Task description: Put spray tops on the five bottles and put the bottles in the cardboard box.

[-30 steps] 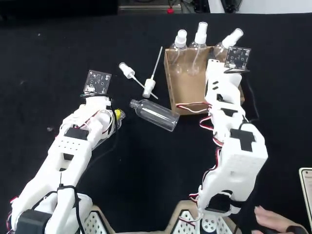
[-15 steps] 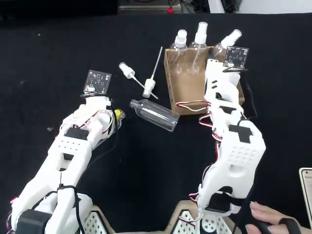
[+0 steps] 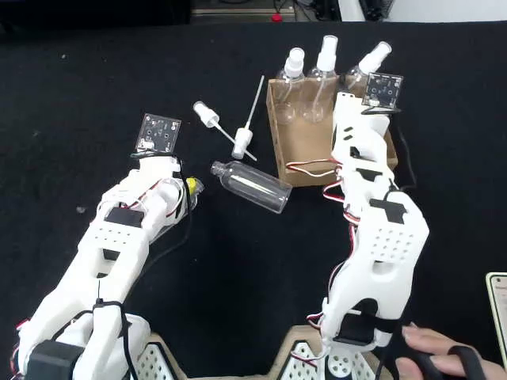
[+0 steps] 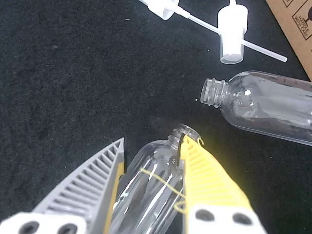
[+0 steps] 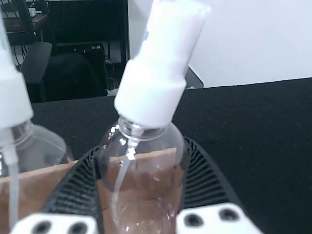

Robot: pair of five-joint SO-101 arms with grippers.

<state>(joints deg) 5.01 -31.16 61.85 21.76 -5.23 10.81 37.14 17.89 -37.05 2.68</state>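
**Right arm edges third capped bottle into far right corner of box; left arm idle**

Over the last second the right arm shifts only a little and is now almost still. The right gripper [image 5: 144, 165] carries its capped bottle [image 3: 366, 67] slightly far and left, toward the far right corner of the cardboard box [image 3: 276, 134]. The jaws are clamped on the bottle's body, below the white spray top. The bottle leans, with its top pointing far and right. The right wrist view shows the box wall just behind the lower body, so the bottle sits low at the box edge. Can't tell if the base rests on the box floor yet.

Nothing else shifts. Two capped bottles [image 3: 291, 79] [image 3: 321, 75] stand at the far end of the box, just left of the held one.

The left gripper [image 4: 153, 146] stays put at near left. Its jaws are closed around the shoulder of an uncapped bottle [image 4: 151, 185], neck pointing toward the middle of the table. A second uncapped bottle [image 3: 252, 186] lies on its side just left of the box. Two loose spray tops [image 3: 207, 115] [image 3: 242, 142] lie just beyond it, dip tubes crossing.

What it means: this looks like the tail end of placing bottle three, with release probably next once it is seated. Two bottles and two tops still need pairing, so roughly the halfway mark. Risk is that the leaning bottle tips out over the right wall or knocks its neighbour.
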